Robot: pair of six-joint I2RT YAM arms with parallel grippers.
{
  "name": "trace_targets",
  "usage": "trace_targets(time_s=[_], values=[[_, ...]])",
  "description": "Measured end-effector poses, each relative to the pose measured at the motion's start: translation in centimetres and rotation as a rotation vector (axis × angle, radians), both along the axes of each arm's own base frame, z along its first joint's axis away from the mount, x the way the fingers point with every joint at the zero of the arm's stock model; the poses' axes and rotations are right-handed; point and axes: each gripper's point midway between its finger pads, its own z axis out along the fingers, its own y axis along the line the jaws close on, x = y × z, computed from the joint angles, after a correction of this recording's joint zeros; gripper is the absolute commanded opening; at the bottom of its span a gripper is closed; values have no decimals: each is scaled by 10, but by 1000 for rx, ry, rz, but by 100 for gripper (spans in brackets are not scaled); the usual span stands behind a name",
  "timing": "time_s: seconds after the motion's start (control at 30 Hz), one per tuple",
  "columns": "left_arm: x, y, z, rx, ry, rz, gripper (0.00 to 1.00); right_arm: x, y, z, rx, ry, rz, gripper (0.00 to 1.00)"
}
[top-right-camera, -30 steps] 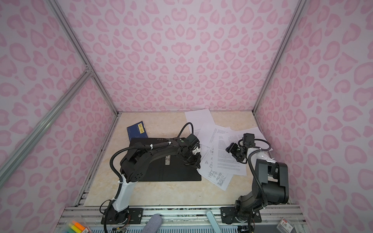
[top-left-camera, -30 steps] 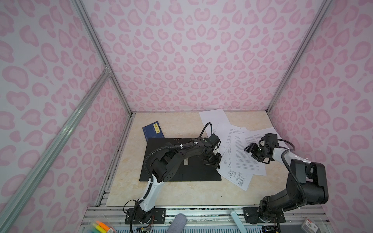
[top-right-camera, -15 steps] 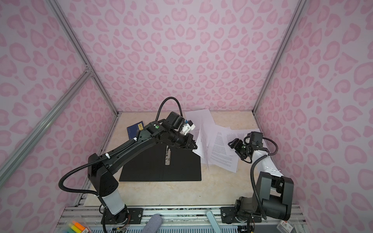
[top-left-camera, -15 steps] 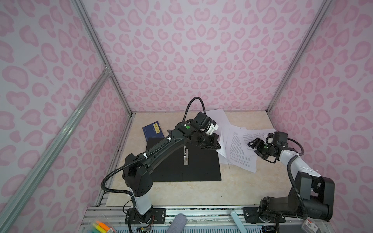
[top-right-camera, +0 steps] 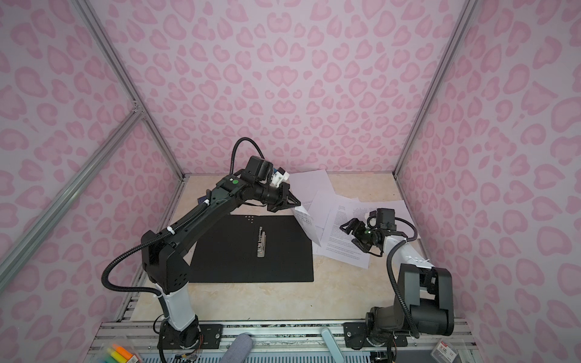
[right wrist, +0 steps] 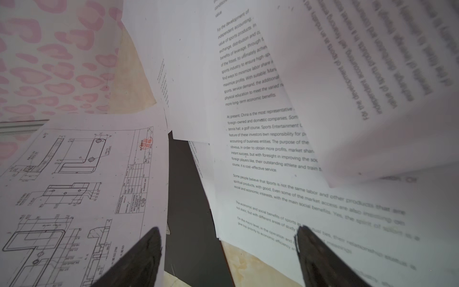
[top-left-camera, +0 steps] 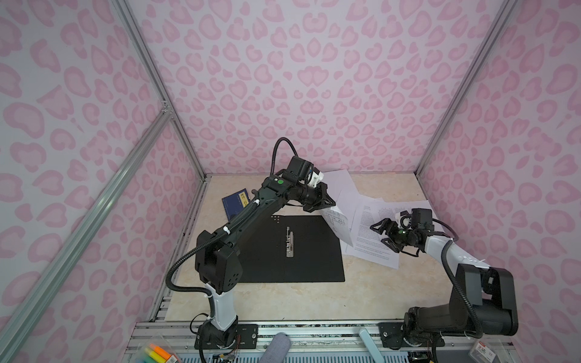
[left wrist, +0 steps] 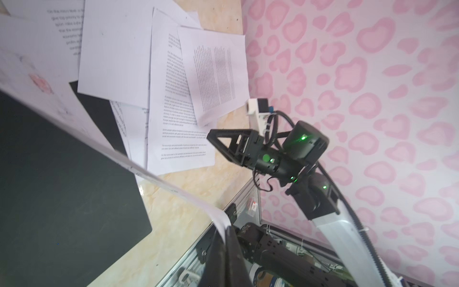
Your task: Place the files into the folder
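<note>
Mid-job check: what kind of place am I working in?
Probably a robot data-collection booth: pink patterned wall panels in aluminium framing, plus a left arm and a right arm bolted to a front rail.

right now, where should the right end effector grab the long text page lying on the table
Probably the front corner of the text page, coming in low from the front with the open right end effector. It lies flat, so only an edge can be pinched. That corner rests on bare table, while another sheet overlaps its far end.
</note>
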Motion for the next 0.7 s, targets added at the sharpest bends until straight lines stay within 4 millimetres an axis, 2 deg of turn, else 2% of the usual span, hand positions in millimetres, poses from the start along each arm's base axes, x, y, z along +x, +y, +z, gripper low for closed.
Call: trace_targets(time_s=[0.17,0.4,0.47,0.57,0.7], values=[[17,-23,9,-88,37,-8,4,12,11,2,127,-9,-46,91],[25,-39,53,-223,-14,-43,4,45,16,17,321,-53,-149,95],[22,-42,57,-247,-16,-59,4,55,17,21,372,-66,-173,95],[7,-42,55,-266,4,-95,6,69,23,28,437,-91,-187,95],[-14,-34,65,-313,-26,-138,6,79,43,34,519,-98,-175,95]])
